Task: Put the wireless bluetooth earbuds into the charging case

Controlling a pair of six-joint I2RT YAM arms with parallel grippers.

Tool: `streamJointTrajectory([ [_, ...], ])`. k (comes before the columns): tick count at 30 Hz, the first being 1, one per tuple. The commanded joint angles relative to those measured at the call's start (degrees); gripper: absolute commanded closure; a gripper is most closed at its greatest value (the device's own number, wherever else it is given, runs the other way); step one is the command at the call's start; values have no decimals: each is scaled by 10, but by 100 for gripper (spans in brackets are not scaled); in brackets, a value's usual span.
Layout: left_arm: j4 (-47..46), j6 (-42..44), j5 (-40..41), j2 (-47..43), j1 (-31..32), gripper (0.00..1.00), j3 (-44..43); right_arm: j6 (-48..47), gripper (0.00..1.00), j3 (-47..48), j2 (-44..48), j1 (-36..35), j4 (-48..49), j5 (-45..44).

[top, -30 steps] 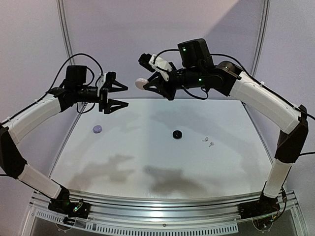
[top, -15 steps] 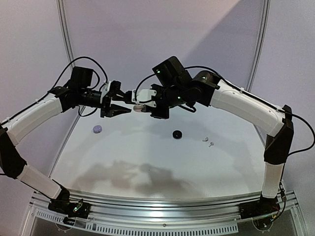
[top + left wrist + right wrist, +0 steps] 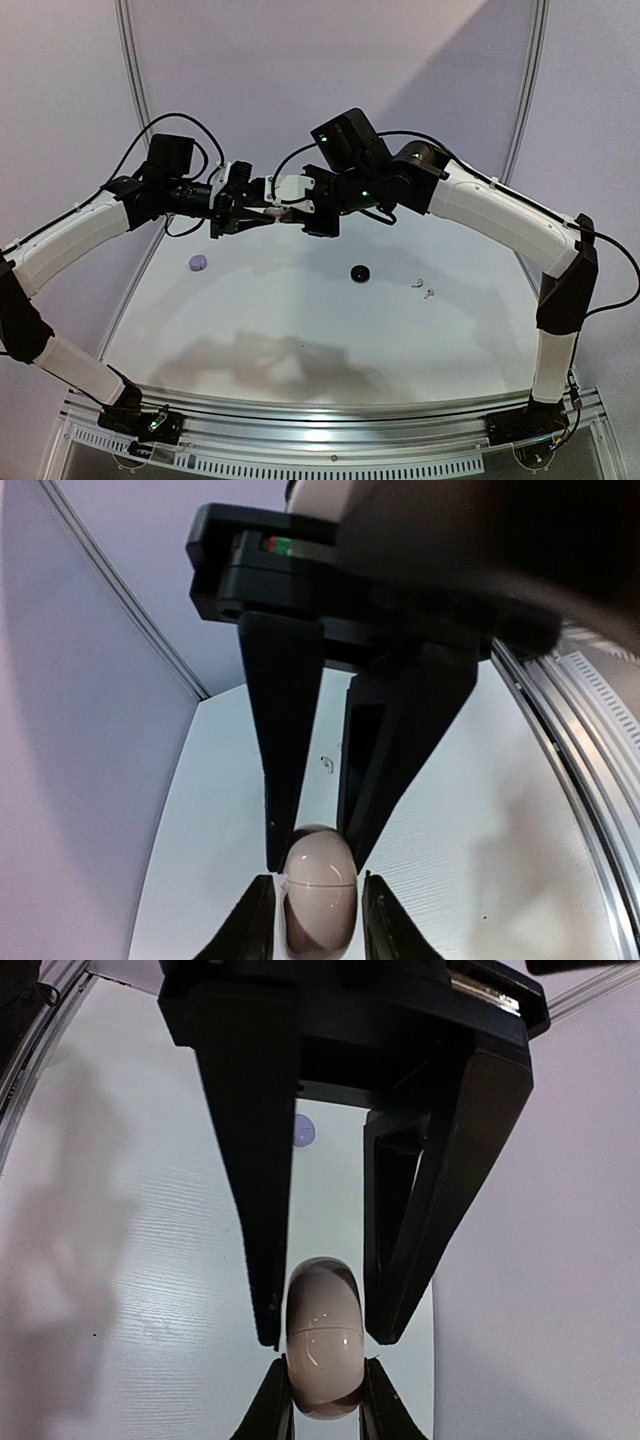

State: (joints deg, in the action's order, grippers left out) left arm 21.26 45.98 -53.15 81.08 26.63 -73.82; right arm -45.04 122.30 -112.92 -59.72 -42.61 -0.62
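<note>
A pale pinkish egg-shaped charging case (image 3: 273,212) hangs closed in the air above the far side of the table. My right gripper (image 3: 323,1400) is shut on its lower half (image 3: 322,1360). My left gripper (image 3: 320,920) meets it from the other side, its jaws close around the case (image 3: 320,880) with thin slivers of gap on both sides. In the top view the left gripper (image 3: 252,206) and right gripper (image 3: 288,212) stand tip to tip. Two white wireless bluetooth earbuds (image 3: 422,288) lie on the table at the right, far from both grippers.
A small black round case (image 3: 359,272) sits mid-table. A small lavender round case (image 3: 198,262) lies at the left, also seen in the right wrist view (image 3: 304,1132). The white table (image 3: 300,340) ends at a metal rail at the near edge.
My right arm swung down and left, carrying the case. My left gripper moved right to meet it, and its jaws narrowed from wide open to close around the case.
</note>
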Motion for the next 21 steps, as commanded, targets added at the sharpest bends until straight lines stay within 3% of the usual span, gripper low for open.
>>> streamJointTrajectory([
  [1,-10,-5,15,9,8,74,6,10,100,11,3,-4,10,13],
  [6,-1,6,19,8,8,92,8,18,96,-1,11,-4,28,11],
  [8,-2,3,19,6,8,100,8,24,84,-11,15,-5,48,9],
  [10,-11,-8,25,4,7,100,9,36,64,-27,22,-4,74,-17],
  [12,-41,-67,33,1,3,100,13,55,42,-57,36,-2,117,-37],
  [14,-103,-145,23,-5,-14,100,18,104,30,-100,61,18,156,-16],
  [17,-248,-301,-19,-23,-45,100,47,229,16,-174,110,68,231,91],
  [21,-415,-506,-66,-39,-61,100,84,377,16,-304,172,106,443,236],
])
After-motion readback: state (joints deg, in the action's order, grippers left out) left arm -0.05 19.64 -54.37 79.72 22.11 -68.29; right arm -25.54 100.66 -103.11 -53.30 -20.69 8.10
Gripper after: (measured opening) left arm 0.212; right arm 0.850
